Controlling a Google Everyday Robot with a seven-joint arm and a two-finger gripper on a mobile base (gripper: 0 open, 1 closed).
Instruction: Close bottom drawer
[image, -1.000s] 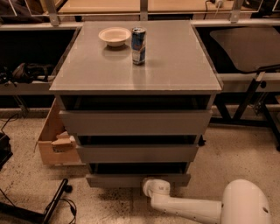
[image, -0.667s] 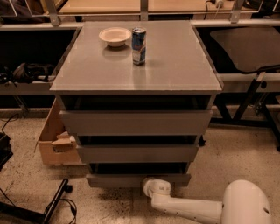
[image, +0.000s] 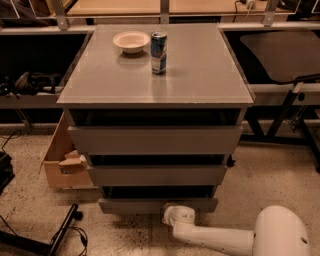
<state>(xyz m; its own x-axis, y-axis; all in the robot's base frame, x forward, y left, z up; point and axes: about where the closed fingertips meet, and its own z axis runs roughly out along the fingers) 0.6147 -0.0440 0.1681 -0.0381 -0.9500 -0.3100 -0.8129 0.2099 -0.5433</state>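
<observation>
1. Bottom drawer (image: 145, 205): the lowest of three grey fronts, close to the floor, with a dark gap above it.
2. End effector (image: 173, 215): on the white arm, at the drawer front's lower edge, right of centre. Whether it is clenched or released cannot be told.
3. Worktop (image: 205, 75): carries a blue-and-silver can (image: 158, 52), lettering unreadable, near a white bowl (image: 131, 41).

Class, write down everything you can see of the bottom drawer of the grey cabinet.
The bottom drawer is the lowest of three: a plain, flat grey front with no handle, smooth and matt. It sits level, pulled slightly out, with a dark gap above its front, just over the speckled floor. The robot's gripper is low by the front's lower edge, slightly right of centre; whether they touch is unclear.
</observation>
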